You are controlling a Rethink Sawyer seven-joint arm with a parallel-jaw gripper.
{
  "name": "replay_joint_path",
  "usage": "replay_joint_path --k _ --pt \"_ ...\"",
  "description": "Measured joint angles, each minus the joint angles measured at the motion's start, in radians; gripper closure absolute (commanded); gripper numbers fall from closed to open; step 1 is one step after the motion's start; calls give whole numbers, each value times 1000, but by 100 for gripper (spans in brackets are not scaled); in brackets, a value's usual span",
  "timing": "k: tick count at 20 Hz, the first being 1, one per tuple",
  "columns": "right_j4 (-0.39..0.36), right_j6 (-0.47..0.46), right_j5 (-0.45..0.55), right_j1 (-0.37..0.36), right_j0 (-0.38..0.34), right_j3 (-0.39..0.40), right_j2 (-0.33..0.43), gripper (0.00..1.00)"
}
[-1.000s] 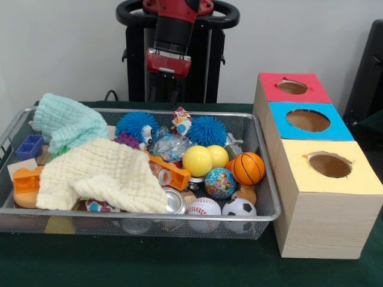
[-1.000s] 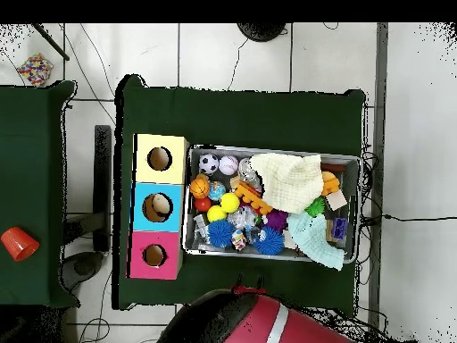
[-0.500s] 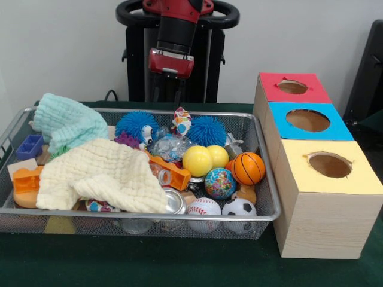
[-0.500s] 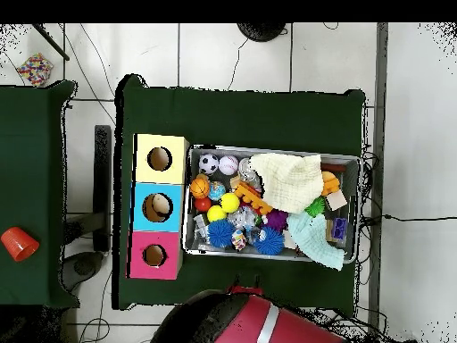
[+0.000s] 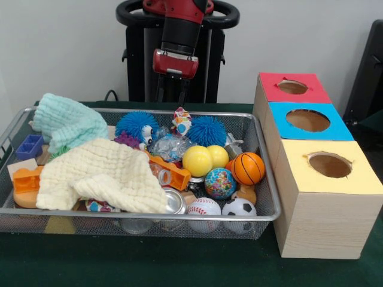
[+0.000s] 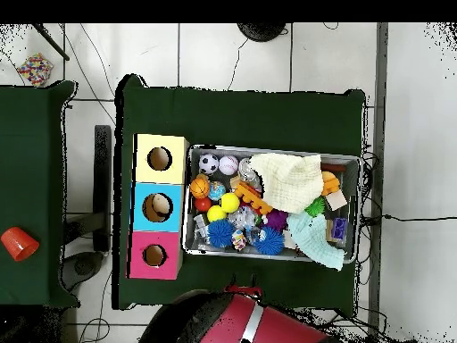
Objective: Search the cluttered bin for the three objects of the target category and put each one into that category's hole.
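Note:
A wire mesh bin [image 5: 263, 156] [image 6: 272, 149] holds mixed toys. At its right end lie two yellow balls [image 5: 197, 160], a basketball [image 5: 248, 168] [image 6: 199, 188], a globe ball [image 5: 219, 182], a baseball [image 5: 204, 208] [image 6: 228, 164] and a soccer ball [image 5: 239, 208] [image 6: 208, 163]. Two blue spiky balls [image 5: 136, 124] sit at the back. Beside the bin stand three boxes with round holes: red [image 5: 292, 87], blue [image 5: 308, 120] and yellow [image 5: 330, 164]. My gripper [image 5: 172, 89] hangs behind the bin's far rim, above the table and holding nothing that I can see.
A cream cloth [image 5: 105, 175] [image 6: 287, 181] and a mint cloth [image 5: 69, 122] cover the bin's left half. Orange and blue blocks [image 5: 27, 179] lie at the left end. A red cup [image 6: 18, 242] stands on a side table.
The arm's end has shifted slightly right in the front view. Everything in the bin stays where it was.

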Motion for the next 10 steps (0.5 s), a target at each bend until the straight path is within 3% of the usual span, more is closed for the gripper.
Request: replay_joint_path --k 10 --pt "0 0 0 42 -5 0 0 0"
